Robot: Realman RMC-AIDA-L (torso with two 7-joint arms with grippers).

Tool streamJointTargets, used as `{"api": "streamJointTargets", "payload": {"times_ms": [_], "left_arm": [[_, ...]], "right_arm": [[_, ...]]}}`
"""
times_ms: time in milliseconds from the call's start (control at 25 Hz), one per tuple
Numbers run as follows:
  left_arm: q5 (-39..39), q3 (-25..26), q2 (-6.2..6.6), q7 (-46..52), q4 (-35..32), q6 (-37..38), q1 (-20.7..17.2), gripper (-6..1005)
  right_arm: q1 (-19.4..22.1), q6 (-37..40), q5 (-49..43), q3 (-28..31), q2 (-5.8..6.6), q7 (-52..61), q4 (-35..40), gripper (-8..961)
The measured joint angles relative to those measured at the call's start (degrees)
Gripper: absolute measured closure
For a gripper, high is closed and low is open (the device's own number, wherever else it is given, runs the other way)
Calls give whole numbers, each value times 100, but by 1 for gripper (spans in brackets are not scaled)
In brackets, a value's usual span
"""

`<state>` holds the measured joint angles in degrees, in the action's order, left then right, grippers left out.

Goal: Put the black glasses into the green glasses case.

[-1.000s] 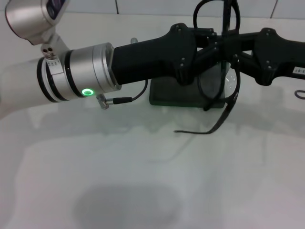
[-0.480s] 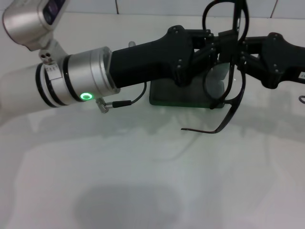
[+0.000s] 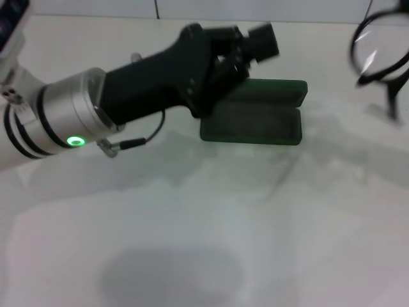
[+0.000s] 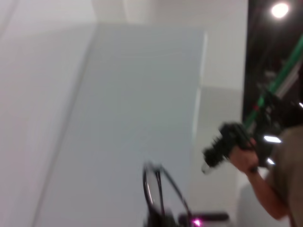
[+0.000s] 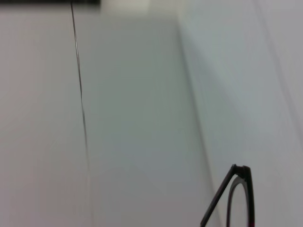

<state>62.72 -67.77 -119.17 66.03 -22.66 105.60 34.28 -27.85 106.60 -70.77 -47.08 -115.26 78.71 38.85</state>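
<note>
The green glasses case [image 3: 254, 118] lies open on the table [image 3: 211, 224], long axis running left to right, with the left gripper [image 3: 252, 45] hovering high above the table; whether its jaws are spread I cannot tell. The black glasses [image 3: 381, 54] hang in the air well to the right of the case, so the right arm, itself out of sight, is judged nearer them and must bring them leftward and down into the tray.

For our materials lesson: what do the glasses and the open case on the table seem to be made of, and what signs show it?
Black glasses: thin, dark frame, probably plastic; clear lenses that catch glare.
Green glasses case: rigid clamshell holding its shape while open, likely hard shell with matte dark green covering; the inside looks dark, material unclear.
</note>
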Motion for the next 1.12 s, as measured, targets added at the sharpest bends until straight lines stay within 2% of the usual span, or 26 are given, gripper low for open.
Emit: {"api": "streamJointTargets", "payload": {"times_ms": [160,360,520,640,800,920,1120], "left_arm": [[581,-65,-57,-264,-17,110,179,945],[772,-810,-75,-428,-20,287,563,945],[383,-1090,-127,-522,-10,330,595,945],[-588,-1459,-128,-555,125,335,529,946],[-1165,-1548,-114,-518,211,258,420,946],[-1429,-1539,-111,-498,420,75,394,946],[-1519,-1574,-117,-433,511,-189,345,947]], "right_arm": [[-61,32,373,104,-10,-44,-20,850],[-325,-463,417,-121,-64,-338,-100,850],[-593,-1238,412,-902,-74,-840,-395,850],[-710,-1818,423,-1596,-81,-1068,-486,850],[-826,-2346,454,-2483,-91,-1149,-494,850],[-851,-2455,579,-2730,-93,-1153,-494,850],[-785,-2494,708,-2715,-93,-1157,-494,850]]}}
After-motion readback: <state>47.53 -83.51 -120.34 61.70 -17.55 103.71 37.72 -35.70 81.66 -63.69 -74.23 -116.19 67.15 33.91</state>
